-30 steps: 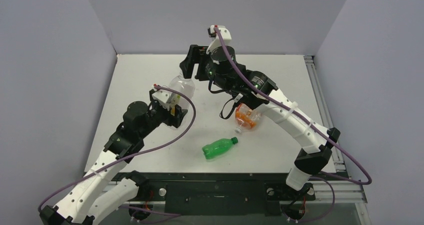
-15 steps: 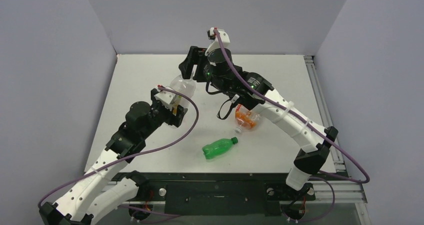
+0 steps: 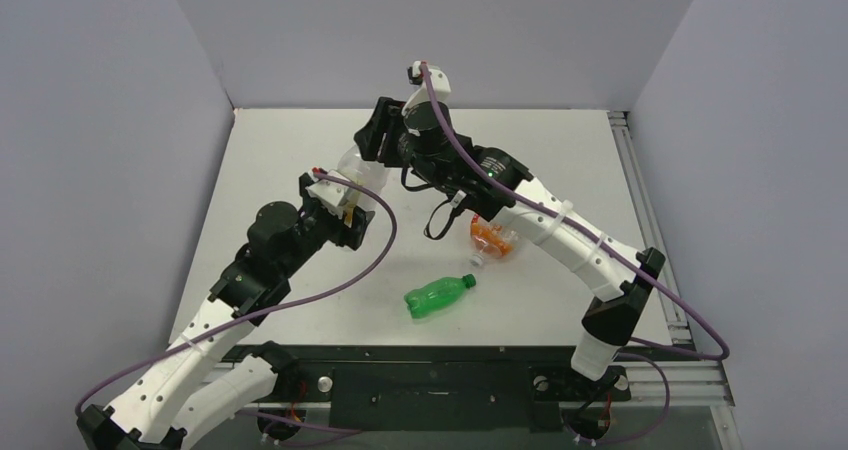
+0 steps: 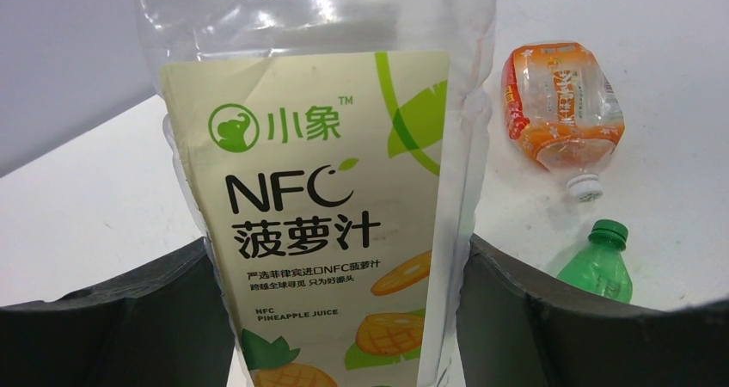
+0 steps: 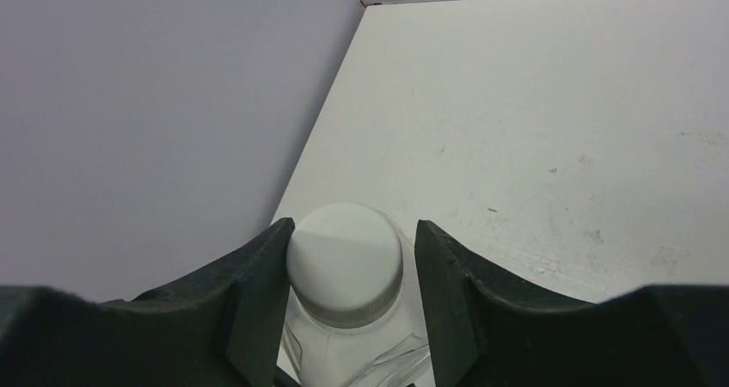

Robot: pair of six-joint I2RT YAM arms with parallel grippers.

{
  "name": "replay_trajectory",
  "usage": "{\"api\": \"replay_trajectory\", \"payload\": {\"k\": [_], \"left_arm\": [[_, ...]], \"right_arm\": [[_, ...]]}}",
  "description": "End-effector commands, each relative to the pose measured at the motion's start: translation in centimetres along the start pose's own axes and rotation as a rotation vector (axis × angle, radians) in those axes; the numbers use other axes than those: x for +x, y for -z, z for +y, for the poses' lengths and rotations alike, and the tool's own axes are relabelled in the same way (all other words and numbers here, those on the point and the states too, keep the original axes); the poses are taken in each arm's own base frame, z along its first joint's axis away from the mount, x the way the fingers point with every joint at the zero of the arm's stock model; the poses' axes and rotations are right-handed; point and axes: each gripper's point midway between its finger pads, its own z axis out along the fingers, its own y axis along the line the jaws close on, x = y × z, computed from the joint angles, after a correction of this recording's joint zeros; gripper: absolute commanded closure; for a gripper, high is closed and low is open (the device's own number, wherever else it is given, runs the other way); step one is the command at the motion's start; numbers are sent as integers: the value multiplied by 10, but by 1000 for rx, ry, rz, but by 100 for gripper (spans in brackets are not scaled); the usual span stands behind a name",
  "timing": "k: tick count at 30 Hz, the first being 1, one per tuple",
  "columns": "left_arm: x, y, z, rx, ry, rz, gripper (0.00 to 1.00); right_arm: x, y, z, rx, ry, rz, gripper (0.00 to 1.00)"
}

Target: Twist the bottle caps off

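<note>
Table point(image 3: 560, 150): orange bottle point(image 4: 563, 103), green bottle point(image 4: 602, 262); left gripper point(image 4: 337, 262) clamps clear bottle point(image 4: 327, 172); right gripper point(image 5: 354, 230) straddles white cap point(image 5: 344, 265), unclamped.

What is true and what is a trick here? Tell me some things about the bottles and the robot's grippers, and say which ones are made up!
1. The left gripper holds the clear plastic bottle with the pale juice label. True.
2. The green plastic bottle stands upright. False: it lies on its side on the white table.
3. The right gripper has a finger on each side of the clear bottle's white round cap. True.
4. The squat orange plastic bottle has no cap. False: its small white cap is on.
</note>
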Motion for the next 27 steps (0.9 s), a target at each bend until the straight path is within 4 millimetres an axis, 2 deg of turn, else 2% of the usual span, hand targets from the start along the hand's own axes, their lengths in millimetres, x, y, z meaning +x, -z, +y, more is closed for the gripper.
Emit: {"api": "replay_trajectory", "payload": {"k": [1,4,9,16,19,27], "left_arm": [[-45,7,4,-14,-6,-132,100],[-44,8,4,-13,-6,-132,100],[-41,8,4,-12,0,-127,100],[-34,9,1,1,3,-100,100],[-28,9,0,-2,-1,-88,100],[-28,5,1,-11,5,-89,100]], "right_arm": [[-11,3,11,-35,-28,-45,53],[-12,4,12,-40,-28,-49,52],[-18,8,14,-45,-32,-64,42],[-25,13,16,-53,-11,-80,37],[-30,16,17,-56,-7,-93,39],[-32,18,17,-60,-6,-94,53]]}}
